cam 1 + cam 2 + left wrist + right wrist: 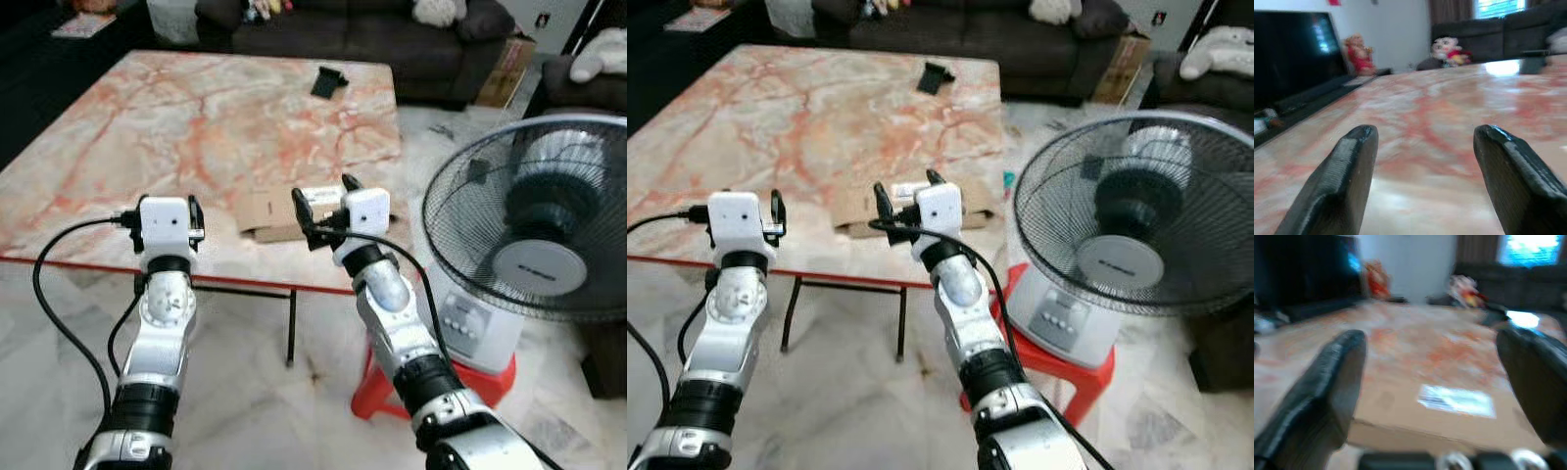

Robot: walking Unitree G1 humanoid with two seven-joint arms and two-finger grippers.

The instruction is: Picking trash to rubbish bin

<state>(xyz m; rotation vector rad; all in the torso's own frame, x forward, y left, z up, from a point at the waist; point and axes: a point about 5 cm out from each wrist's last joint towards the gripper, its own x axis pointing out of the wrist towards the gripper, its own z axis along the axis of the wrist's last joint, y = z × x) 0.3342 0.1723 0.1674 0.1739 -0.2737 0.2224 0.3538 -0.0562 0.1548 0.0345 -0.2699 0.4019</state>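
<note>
Marble in pink and cream tops the low table [196,117] before the robot, whose two silver arms reach over its near edge. On the left, the left gripper [1420,161] hovers well above bare tabletop, its two black fingers [1342,181] spread wide with nothing between them. To its right, one flat cardboard box [1449,416] lies near the table's front edge, a single white label [1457,400] on its lid; the print is too blurred to read. The right gripper [325,208] hangs well above the table, its fingers parted and not touching this box. One small black object [328,82] sits at the table's far side. One standing fan [534,215] stands at right on a red stool [436,387]; its hub badge is illegible.
</note>
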